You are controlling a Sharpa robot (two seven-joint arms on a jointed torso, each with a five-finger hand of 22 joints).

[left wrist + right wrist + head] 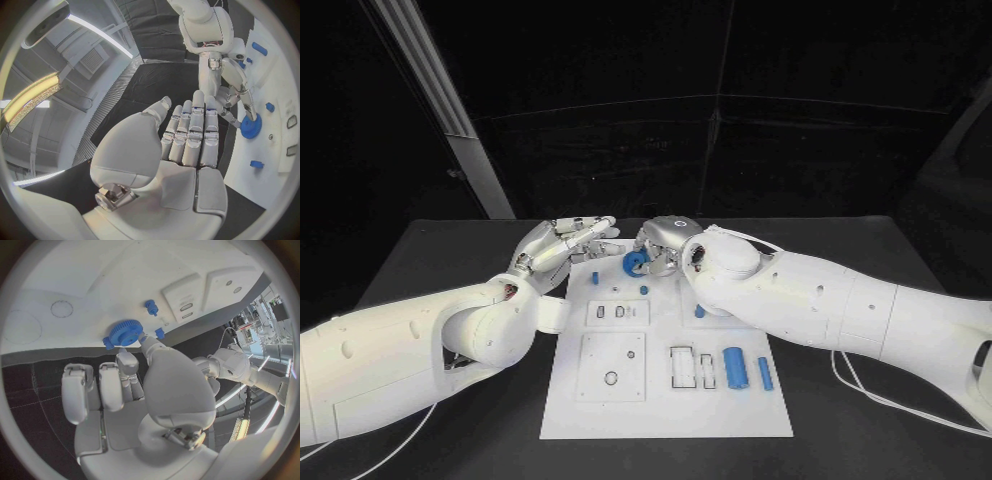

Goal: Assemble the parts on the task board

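Right hand point(669, 240): pinches a small blue toothed gear point(636, 263) at the far end of the white rectangular task board point(574, 418).
Left hand point(560, 243): fingers straight and close together, holding nothing, just left of the gear.

Two bulky glossy-white arms point(401, 350) and point(862, 310) enter from the frame's lower left and right edges, with smooth rounded shells, ball-like elbow housings and small round dimples in the casing; thin white cables loop off both at the lower corners. Each ends in a silver-grey hand, the left hand point(557, 245) and the right hand point(668, 238), upper centre. The wrist views show pale padded finger segments split by dark seams, metal links between them, and a screw-studded metal fitting at the thumb base.
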